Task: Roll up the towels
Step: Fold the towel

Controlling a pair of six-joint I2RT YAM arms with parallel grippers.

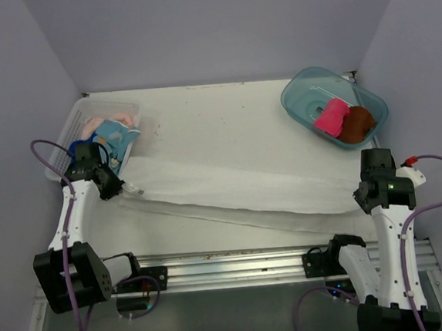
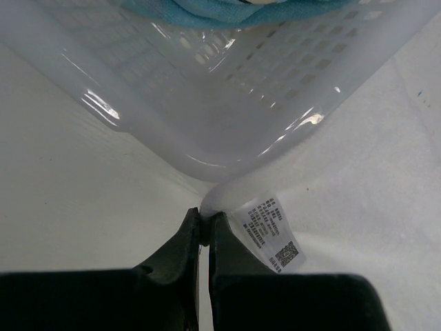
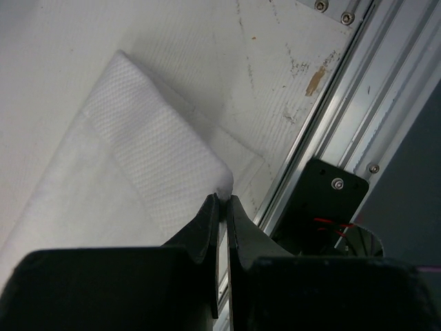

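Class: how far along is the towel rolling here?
Done: hot pink towel and brown towel look rolled in the clear teal plastic tub. In hand: left hand and right hand pinch the ends of the folded white towel. Left: rolling it, plus towels in the white lattice basket.

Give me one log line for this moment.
white towel: long folded strip, not rolled | left tool: shut on its end | right tool: shut on its corner

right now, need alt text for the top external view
A white towel lies stretched across the table, its ends pinched by the left claw and right claw. Behind, a white basket holds a peach towel and light blue towel; a teal tub holds a pink towel and brown towel.
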